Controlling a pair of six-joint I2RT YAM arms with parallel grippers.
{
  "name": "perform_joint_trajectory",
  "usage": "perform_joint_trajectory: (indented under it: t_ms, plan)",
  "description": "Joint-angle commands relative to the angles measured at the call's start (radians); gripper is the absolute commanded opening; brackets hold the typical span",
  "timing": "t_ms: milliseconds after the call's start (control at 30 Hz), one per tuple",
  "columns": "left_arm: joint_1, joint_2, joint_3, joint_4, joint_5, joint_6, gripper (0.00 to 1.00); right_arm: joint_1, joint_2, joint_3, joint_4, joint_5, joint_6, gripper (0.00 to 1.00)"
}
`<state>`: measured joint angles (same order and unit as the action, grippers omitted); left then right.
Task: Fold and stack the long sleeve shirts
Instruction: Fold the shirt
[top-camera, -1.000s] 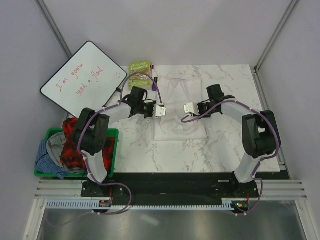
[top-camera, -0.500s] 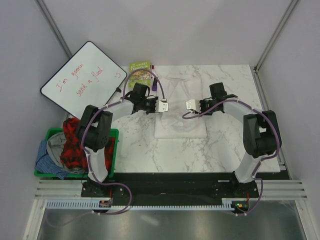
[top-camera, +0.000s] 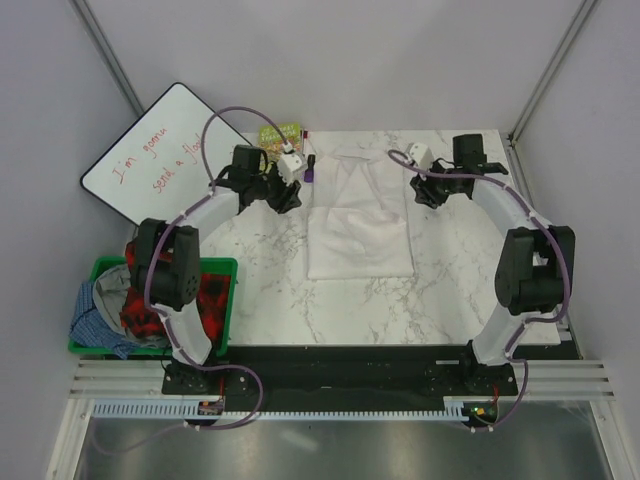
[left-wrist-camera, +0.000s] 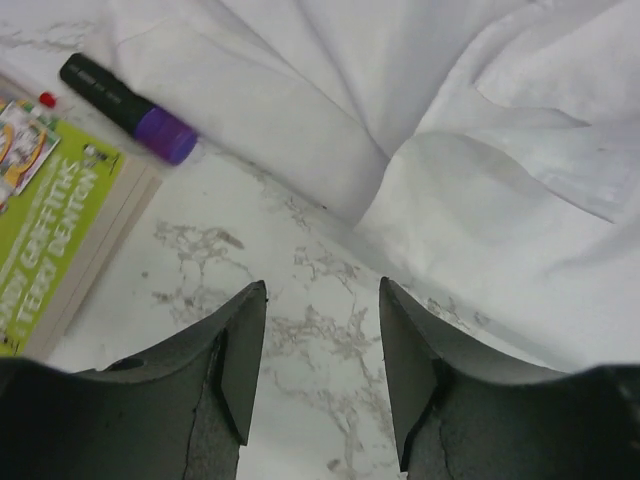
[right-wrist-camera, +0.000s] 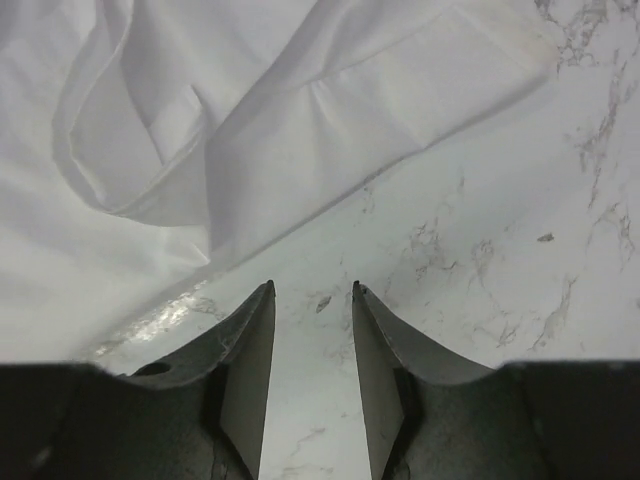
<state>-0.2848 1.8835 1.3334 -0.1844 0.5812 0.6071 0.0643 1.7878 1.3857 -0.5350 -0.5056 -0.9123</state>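
Note:
One long sleeve shirt, plain white, lies folded flat at the middle of the marble table. My left gripper hovers just off the shirt's far-left edge. In the left wrist view it is open over bare marble, and the shirt lies ahead of it. My right gripper stands off the shirt's far-right edge. In the right wrist view it is open and empty, with a folded sleeve of the shirt just beyond its tips.
A green book and a purple-banded marker lie at the table's far left, close to my left gripper. A whiteboard leans at the left. A green bin of coloured clothes sits beside the left arm.
Both grippers were shut low over the shirt's middle. They have swung apart and toward the far side, off the cloth, and opened. The shirt lies released.

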Motion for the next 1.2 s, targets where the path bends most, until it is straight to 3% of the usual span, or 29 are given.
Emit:
perform_joint_trajectory:
  t_ms: [0, 100, 167, 200, 333, 567, 733, 933, 1167]
  plan:
    - [0.010, -0.220, -0.124, 0.002, 0.048, -0.317, 0.56, 0.008, -0.111, 0.001, -0.138, -0.128, 0.361, 0.44]
    - [-0.031, -0.271, -0.224, -0.006, 0.051, -0.329, 0.53, 0.061, -0.154, -0.091, -0.112, -0.148, 0.507, 0.37]
    - [-0.080, -0.290, -0.267, -0.007, 0.020, -0.322, 0.51, 0.091, -0.166, -0.157, -0.050, -0.158, 0.581, 0.27]
    - [-0.092, -0.282, -0.270, -0.013, 0.016, -0.323, 0.47, 0.101, -0.165, -0.172, -0.021, -0.142, 0.610, 0.21]
    - [-0.157, -0.160, -0.193, -0.041, -0.056, -0.346, 0.43, 0.127, -0.107, -0.194, 0.047, -0.087, 0.619, 0.17]
    - [-0.182, 0.061, 0.009, -0.101, -0.138, -0.402, 0.36, 0.127, 0.125, -0.051, 0.108, -0.027, 0.635, 0.18]
    - [-0.192, 0.156, 0.180, -0.076, -0.116, -0.432, 0.36, 0.126, 0.180, 0.029, 0.150, -0.013, 0.673, 0.19]
    - [-0.200, 0.296, 0.340, -0.113, -0.158, -0.464, 0.39, 0.123, 0.272, 0.131, 0.171, 0.002, 0.721, 0.22]
    - [-0.191, 0.356, 0.406, -0.174, -0.184, -0.425, 0.48, 0.120, 0.392, 0.213, 0.170, 0.038, 0.750, 0.26]
